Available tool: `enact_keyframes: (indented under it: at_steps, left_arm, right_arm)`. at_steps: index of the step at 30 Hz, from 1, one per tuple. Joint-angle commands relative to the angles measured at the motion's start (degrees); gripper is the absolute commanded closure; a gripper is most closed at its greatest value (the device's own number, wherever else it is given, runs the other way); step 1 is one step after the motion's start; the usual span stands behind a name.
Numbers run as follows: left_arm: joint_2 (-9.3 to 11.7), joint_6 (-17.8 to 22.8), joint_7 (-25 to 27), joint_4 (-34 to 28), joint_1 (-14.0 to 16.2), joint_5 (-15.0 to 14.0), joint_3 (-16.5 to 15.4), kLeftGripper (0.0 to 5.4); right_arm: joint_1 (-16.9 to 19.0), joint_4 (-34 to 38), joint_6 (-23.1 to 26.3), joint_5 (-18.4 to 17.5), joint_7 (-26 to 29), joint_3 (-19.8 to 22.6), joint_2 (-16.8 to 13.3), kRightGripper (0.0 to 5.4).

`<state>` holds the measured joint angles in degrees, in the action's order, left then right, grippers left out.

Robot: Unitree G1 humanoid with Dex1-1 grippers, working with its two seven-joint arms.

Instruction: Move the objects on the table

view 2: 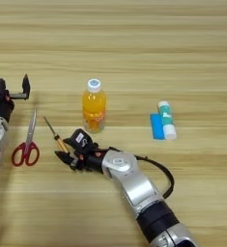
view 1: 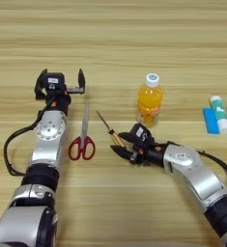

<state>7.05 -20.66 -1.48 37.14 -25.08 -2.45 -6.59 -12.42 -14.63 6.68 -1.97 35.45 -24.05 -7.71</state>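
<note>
My right gripper lies low on the table at the centre, open, one finger on each side of the orange handle of the thin screwdriver. The screwdriver lies flat with its tip pointing up and left. Just behind the gripper stands the orange-drink bottle with its white cap. The red-handled scissors lie left of the screwdriver, blades pointing away. Above the scissors' blade tips is my left gripper, open and holding nothing. At the right, a white-green glue stick lies beside a small blue block.
My left arm runs along the left side beside the scissors, with a black cable looping off it. My right arm comes in from the lower right, also with a cable.
</note>
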Motion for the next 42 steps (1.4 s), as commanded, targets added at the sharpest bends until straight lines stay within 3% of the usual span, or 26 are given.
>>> enact_keyframes:
  at_steps: [1, 6, 18, 29, 34, 42]
  left_arm:
    - [-0.2, 0.3, -0.1, -0.8, 0.4, 0.4, 0.1, 0.00]
    - [-0.2, 0.3, 0.1, -0.8, 0.4, 0.3, 0.0, 0.00]
    - [-0.4, 0.3, 0.0, -0.7, 0.4, 0.4, 0.2, 0.00]
    - [-0.4, 0.2, -0.2, -0.6, 0.4, 0.7, 0.2, 0.00]
    - [-0.4, 0.1, -0.1, -0.2, 0.3, 0.7, 0.2, 0.00]
    - [-0.4, 0.1, -0.1, -0.1, 0.2, 0.8, 0.2, 0.00]
  right_arm:
    - [2.0, -2.0, 2.2, 1.9, -0.5, -0.3, -1.2, 3.91]
    - [1.9, -2.1, 2.3, 1.9, -0.6, -0.3, -1.1, 4.47]
    - [2.4, 0.5, 1.9, 1.7, -1.6, 0.9, -1.7, 4.50]
    - [7.0, 23.7, 6.8, -0.3, -3.1, 3.5, -3.9, 4.50]
    - [8.8, 34.8, 8.7, -3.0, -3.0, 5.7, -4.9, 4.50]
    - [9.0, 43.3, 11.0, -7.7, -4.8, 10.6, -5.5, 4.50]
